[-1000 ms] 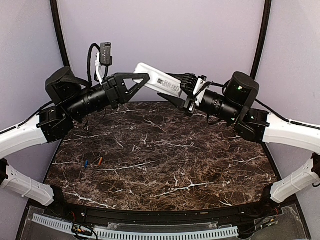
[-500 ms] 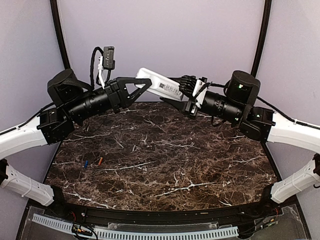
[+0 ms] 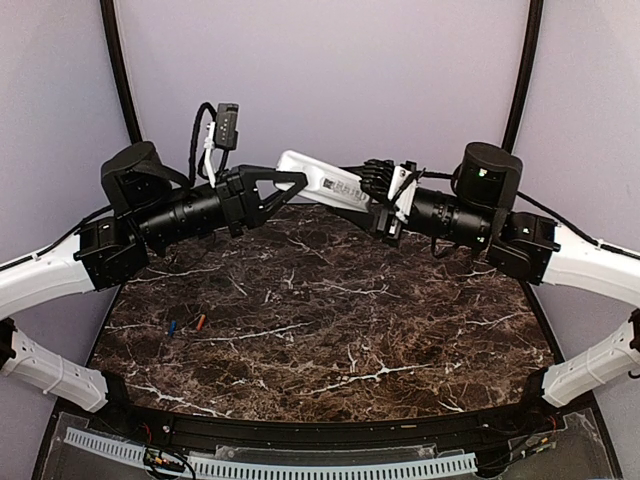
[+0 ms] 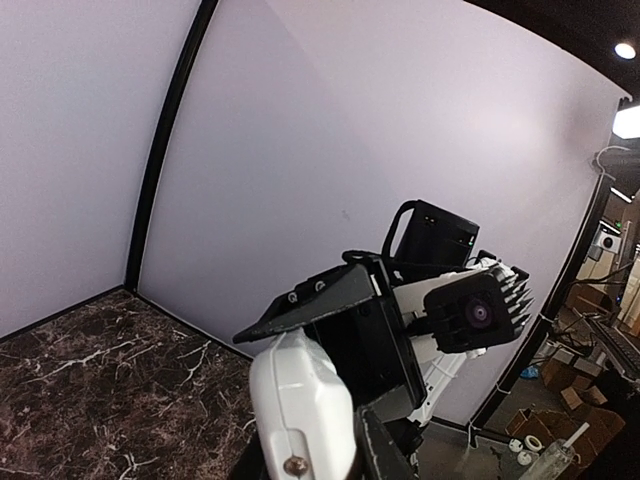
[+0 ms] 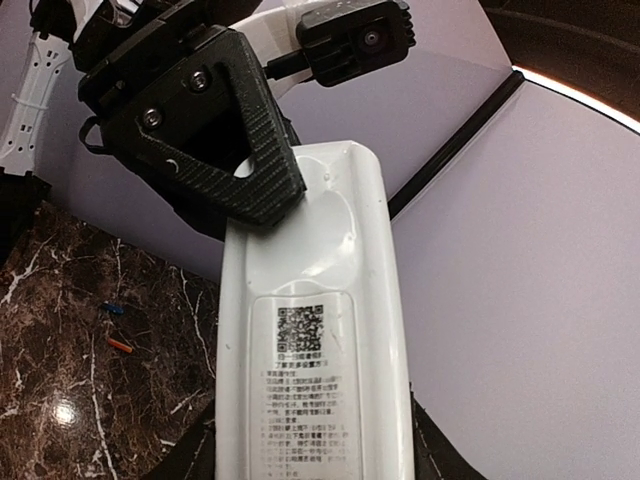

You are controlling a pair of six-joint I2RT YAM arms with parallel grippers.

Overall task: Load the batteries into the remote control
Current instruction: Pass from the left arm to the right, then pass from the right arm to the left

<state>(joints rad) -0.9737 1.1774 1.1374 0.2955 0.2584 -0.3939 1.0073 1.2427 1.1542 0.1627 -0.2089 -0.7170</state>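
Observation:
The white remote control (image 3: 322, 181) is held in the air over the table's far edge, its plain back with a QR label turned up (image 5: 315, 350). My right gripper (image 3: 368, 190) is shut on one end of it, dark fingers (image 5: 437, 452) on both sides. My left gripper (image 3: 292, 180) is at the other end (image 4: 300, 410): one finger (image 5: 230, 130) lies on the back and the other is underneath. The blue battery (image 3: 171, 326) and the orange-red battery (image 3: 200, 322) lie side by side on the table at the left, far from both grippers.
The dark marble table (image 3: 330, 320) is walled by pale panels behind and at the sides. A perforated white strip (image 3: 300, 465) runs along the near edge. The left wrist's cable loop (image 3: 205, 125) rises above the left arm.
My left gripper has moved down a little and its fingers now overlap the remote's end. My right gripper has levelled the remote and shifted it slightly. The batteries have not moved.

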